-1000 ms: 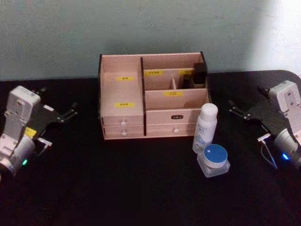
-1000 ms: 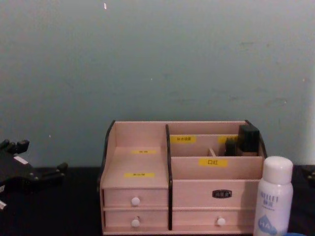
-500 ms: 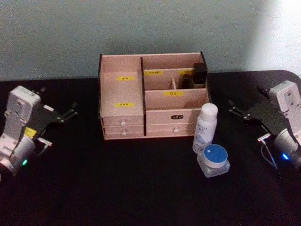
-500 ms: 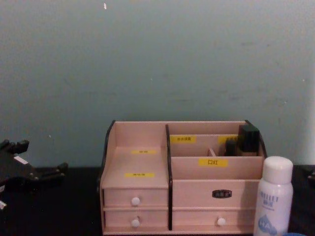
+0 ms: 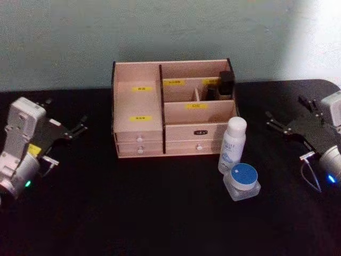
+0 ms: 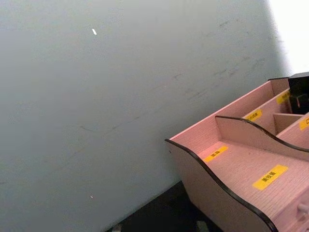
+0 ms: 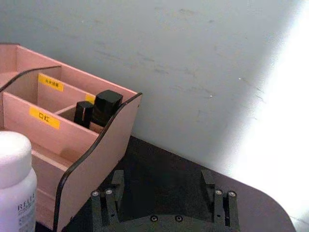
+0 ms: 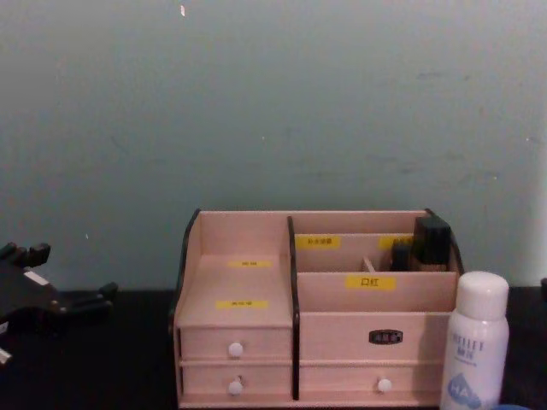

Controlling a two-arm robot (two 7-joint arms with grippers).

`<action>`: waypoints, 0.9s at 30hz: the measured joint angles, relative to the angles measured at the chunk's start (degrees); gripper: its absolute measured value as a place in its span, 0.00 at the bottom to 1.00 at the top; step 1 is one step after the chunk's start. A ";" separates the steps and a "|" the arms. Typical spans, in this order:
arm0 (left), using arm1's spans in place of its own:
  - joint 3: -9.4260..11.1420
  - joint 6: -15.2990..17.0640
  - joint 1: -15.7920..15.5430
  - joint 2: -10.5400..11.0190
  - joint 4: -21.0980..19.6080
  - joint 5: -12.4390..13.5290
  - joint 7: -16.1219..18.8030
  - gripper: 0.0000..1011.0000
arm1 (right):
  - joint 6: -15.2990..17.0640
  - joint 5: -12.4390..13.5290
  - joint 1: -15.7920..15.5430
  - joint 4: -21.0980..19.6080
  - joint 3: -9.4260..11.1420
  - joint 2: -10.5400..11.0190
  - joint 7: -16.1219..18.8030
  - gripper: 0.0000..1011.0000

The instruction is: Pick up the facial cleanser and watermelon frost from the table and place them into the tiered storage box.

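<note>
Two items stand on the black table [image 5: 160, 208], neither yet lifted. The facial cleanser [image 5: 233, 145], a tall white bottle, is upright just in front of the right end of the tiered storage box [image 5: 213, 113]. The watermelon frost [image 5: 242, 180], a squat jar with a blue lid, sits just beside it on the side nearer the robot, close enough that the two may be touching. The box has its stepped compartments open at the top and its drawers shut. A small dark bottle [image 5: 226, 82] already stands in its back right compartment.

The right gripper [image 5: 286, 111] hovers over the table, well to the right of both items, with its fingers spread apart and nothing between them (the right wrist view looks past them towards the box's right end). The left gripper [image 5: 64, 113] sits far off on the left side of the table, its fingers also apart and empty.

By the look of it, the task is at its opening step, the approach to the first pick. The right arm is the nearer one. Its next move probably calls for reaching in towards the bottle or the jar and closing on one without knocking over its close neighbour.
</note>
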 joint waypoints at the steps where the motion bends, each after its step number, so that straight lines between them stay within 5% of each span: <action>1: 0.00 0.00 0.00 0.00 0.00 0.00 0.00 0.99 | -0.02 0.35 -0.28 -0.24 0.31 0.00 0.20 0.99; 13: 0.00 0.00 0.00 0.00 0.00 0.00 0.00 0.99 | 1.32 6.45 -6.16 -5.70 4.76 1.40 4.58 0.99; 27: 0.00 0.00 0.00 0.00 0.00 0.00 0.00 0.99 | 3.17 9.29 -12.64 -11.31 7.25 4.45 11.11 0.99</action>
